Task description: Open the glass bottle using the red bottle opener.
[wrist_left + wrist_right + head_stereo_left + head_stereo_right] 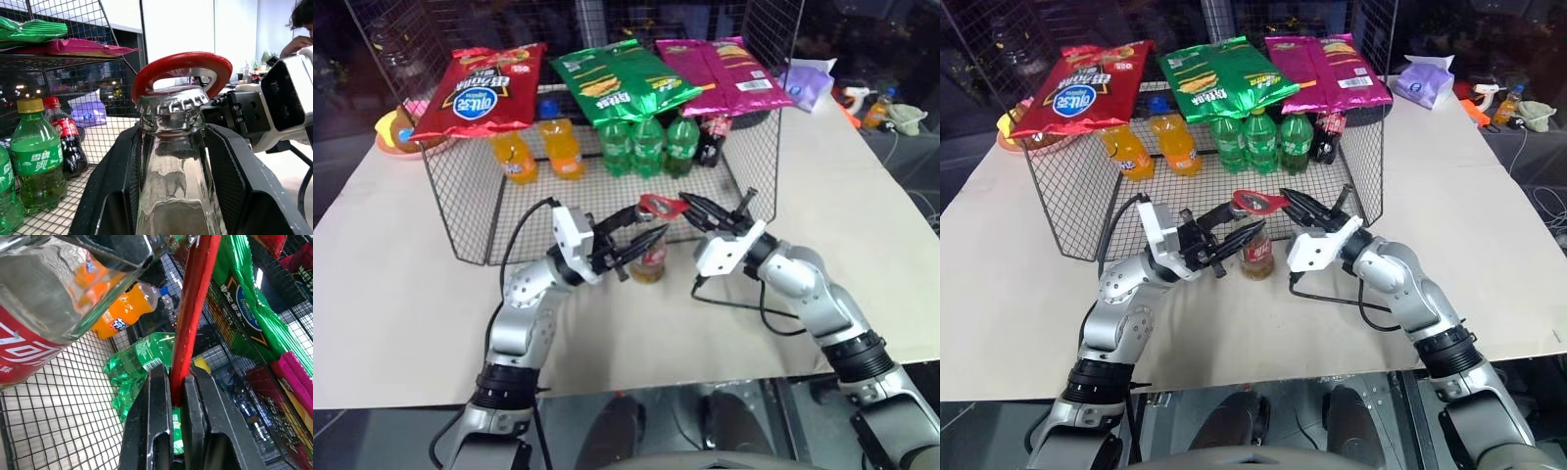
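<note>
Left gripper (628, 239) clamps glass bottle (649, 262) neck; red bottle opener (660, 205), pinched by right gripper (691, 207) at 3 o'clock, loop over cap.

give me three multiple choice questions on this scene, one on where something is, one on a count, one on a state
1. Where is the looped end of the red bottle opener?
A. lying on the table
B. at the cap of the glass bottle
C. inside the wire basket

2. How many green plastic bottles stand in the wire basket?
A. one
B. three
C. five

3. What state is the glass bottle's cap in?
A. still on the bottle
B. lying on the table
C. held in the left gripper

Answers:
1 B, the left wrist view shows the red loop right at the crimped cap.
2 B, three stand side by side under the green bag.
3 A, the cap sits on the neck while the right gripper has its jaws shut on the opener.
</note>
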Available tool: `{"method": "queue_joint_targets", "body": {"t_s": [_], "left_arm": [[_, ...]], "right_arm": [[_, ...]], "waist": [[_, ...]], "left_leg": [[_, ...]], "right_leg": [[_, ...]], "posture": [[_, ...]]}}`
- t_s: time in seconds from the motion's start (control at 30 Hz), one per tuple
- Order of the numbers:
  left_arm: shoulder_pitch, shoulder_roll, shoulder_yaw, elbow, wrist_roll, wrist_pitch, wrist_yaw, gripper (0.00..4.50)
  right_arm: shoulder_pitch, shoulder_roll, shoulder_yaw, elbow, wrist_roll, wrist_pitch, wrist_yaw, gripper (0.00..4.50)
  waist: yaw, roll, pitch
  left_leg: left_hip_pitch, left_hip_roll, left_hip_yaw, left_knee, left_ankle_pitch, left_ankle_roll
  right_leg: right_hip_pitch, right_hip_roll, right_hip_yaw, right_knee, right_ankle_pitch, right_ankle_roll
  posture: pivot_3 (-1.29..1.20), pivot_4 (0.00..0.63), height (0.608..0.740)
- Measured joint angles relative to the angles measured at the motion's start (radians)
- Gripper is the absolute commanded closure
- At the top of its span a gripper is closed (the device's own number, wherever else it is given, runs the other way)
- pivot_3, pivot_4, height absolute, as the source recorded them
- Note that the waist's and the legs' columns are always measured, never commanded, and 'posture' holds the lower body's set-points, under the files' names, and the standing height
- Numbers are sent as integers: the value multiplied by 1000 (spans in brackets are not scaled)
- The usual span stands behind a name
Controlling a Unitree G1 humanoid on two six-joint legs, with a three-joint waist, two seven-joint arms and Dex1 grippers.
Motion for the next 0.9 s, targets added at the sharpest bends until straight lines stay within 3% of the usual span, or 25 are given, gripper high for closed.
{"method": "queue_joint_targets", "body": {"t_s": [0.23,0.63,0.9], "left_arm": [[-1,-5,1,19,1,0,0,2873],[-2,-6,8,24,1,-1,-1,2873],[-12,-13,5,35,1,-1,1,2873]], "right_arm": [[-19,-11,19,-10,-33,42,58,4500],[-73,-50,22,-26,-114,32,85,4500],[-170,-115,21,59,-155,-73,30,4500]], "waist": [[0,0,0],[0,0,0],[1,0,0]], "left_leg": [[14,0,0,-3,0,0],[15,1,0,-3,0,0],[14,1,0,-3,0,0]], "right_leg": [[13,1,1,-2,0,0],[13,1,0,-2,0,0],[13,1,0,-2,0,0]], "posture": [[0,150,740],[0,150,740],[0,150,740]]}}
